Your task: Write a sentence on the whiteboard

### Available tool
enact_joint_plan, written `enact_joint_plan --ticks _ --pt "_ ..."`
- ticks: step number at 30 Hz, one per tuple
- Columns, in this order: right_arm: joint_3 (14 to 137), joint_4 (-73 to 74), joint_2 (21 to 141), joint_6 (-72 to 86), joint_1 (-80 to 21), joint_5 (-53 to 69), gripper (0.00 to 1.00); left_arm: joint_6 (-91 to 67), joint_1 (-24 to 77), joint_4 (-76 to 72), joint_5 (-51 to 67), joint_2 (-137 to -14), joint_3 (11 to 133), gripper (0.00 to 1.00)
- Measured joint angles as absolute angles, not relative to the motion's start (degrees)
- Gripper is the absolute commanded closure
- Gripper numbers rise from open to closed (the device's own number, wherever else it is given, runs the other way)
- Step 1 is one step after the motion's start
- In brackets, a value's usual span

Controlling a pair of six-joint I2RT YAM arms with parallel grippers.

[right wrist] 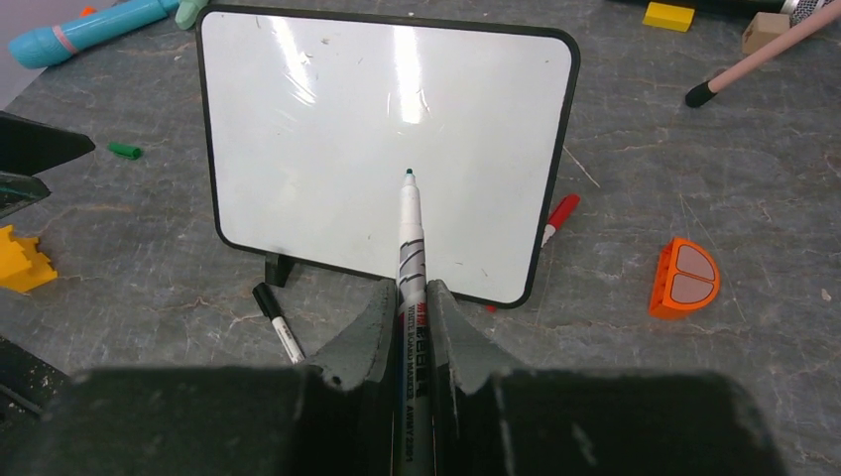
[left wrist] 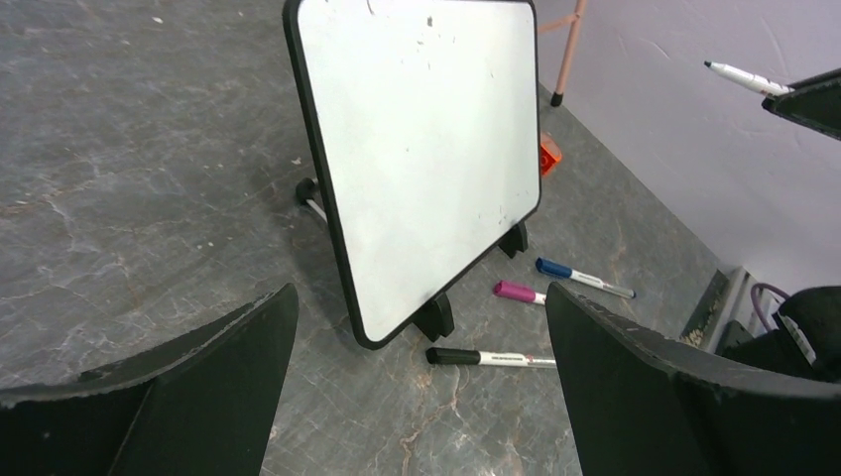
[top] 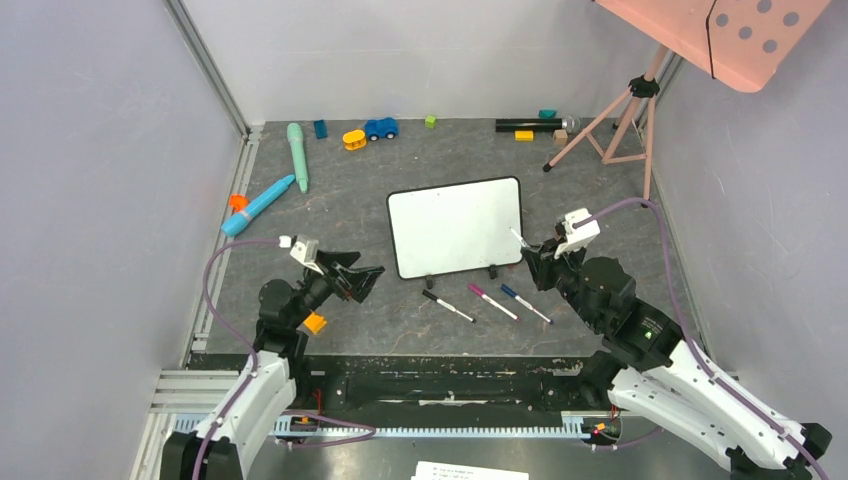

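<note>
Left gripper (top: 368,277): jaws spread wide, holding nothing, hovering low over the table (top: 330,200) and facing the whiteboard's left edge. It isn't touching the board. Looks parked, maybe ready to steady the frame.

whiteboard (top: 455,225): mid-table between the two arms, standing on its black feet, tilted back, face toward the arms. Surface is blank, only faint smudges and glare. No stroke of the sentence is on it, so writing progress is zero.

In front of the board, three loose pens lie on the table: black pen (top: 447,306), magenta pen (top: 492,301), blue pen (top: 525,303). All are capped and untouched. From the right wrist view a red pen (right wrist: 561,213) pokes out from behind the board's right edge.

Right gripper (right wrist: 411,297): jaws pinched tight on the teal marker (right wrist: 410,233), gripped low on the barrel. The cap is off and the tip is exposed, pointing at the board. In the top and left wrist views the tip sits near the board's right side and clear of the surface, so no contact.

Status as I read it: the pick and uncap steps are done and the marker is aimed. Left to do: bring the tip to the upper left of the board, make contact, and write the whole sentence.
</note>
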State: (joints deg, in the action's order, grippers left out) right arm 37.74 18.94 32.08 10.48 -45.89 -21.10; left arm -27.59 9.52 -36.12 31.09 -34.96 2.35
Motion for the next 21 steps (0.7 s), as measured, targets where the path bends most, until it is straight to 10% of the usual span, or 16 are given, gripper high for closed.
enact_joint_plan --ticks 21 --pt "34.1 21.2 29.4 11.7 -45.9 -21.8 1.0 -26.0 9.9 -36.6 36.4 -45.7 5.9 0.0"
